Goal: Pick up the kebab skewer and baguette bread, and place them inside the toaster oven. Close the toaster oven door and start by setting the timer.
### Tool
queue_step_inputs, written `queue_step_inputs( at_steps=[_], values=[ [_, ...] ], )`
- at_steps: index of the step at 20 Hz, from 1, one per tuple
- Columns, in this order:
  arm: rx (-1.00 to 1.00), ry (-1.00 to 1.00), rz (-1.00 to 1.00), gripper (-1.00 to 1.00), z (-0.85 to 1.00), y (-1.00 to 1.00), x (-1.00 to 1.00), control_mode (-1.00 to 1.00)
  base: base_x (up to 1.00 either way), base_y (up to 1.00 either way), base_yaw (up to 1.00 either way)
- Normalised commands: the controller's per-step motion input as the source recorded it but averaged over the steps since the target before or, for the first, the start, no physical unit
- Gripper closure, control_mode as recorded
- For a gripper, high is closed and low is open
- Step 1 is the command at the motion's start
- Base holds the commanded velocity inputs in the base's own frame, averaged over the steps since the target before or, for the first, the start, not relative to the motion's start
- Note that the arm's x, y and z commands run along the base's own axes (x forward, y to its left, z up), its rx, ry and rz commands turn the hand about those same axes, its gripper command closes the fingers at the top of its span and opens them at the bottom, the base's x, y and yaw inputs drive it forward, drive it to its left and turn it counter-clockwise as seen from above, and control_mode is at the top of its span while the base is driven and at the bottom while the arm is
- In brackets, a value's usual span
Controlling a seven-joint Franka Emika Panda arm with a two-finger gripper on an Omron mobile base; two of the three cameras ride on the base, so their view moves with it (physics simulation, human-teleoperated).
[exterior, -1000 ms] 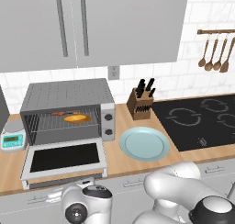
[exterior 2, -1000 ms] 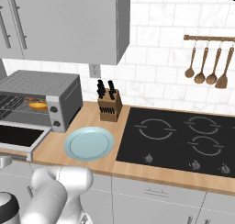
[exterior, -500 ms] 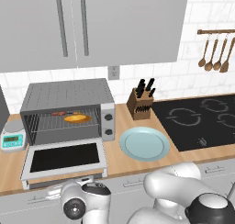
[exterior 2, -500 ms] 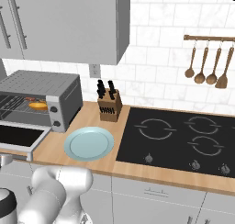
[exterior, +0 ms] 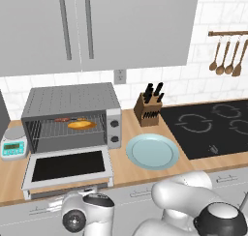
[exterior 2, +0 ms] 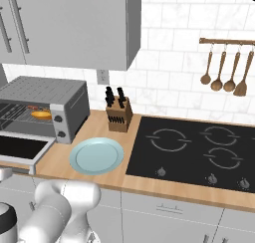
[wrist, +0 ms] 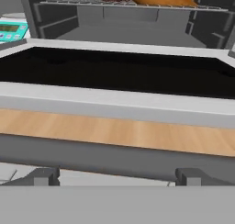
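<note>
Food was already inside: the skewer (exterior: pixel 64 119) and the loaf (exterior: pixel 81 125) lay side by side on the upper rack of the toaster oven (exterior: pixel 72 116), so my guess was the door came next. The door (exterior: pixel 68 166) hung flat open over the counter (wrist: pixel 114 131), its handle bar (wrist: pixel 114 159) running crosswise just in front of the gripper (wrist: pixel 117 176). The gripper sat low before the counter edge with its 2 fingers spread wide, gripping nothing, pointing in at the oven mouth.
</note>
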Motion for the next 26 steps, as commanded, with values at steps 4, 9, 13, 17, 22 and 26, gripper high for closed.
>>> queue_step_inputs(
  at_steps=[4, 9, 13, 17, 22, 26],
  values=[
    [0.00, -0.06, 0.00, -1.00, -0.11, 0.05, -0.41, -1.00, 0.00, 0.00, 0.00],
    [0.01, -0.01, 0.00, -1.00, 0.00, 0.05, -0.06, -1.00, 0.00, 0.00, 0.00],
    [0.05, 0.00, 0.00, -1.00, 0.00, 0.00, 0.10, -1.00, 0.00, 0.00, 0.00],
    [0.05, 0.00, 0.00, -1.00, 0.00, 0.00, 0.11, -1.00, 0.00, 0.00, 0.00],
    [0.02, 0.00, 0.00, -1.00, 0.00, 0.01, 0.09, -1.00, 0.00, 0.00, 0.00],
    [0.00, 0.00, 0.00, -1.00, -0.07, 0.01, 0.05, -1.00, 0.00, 0.00, 0.00]
  ],
)
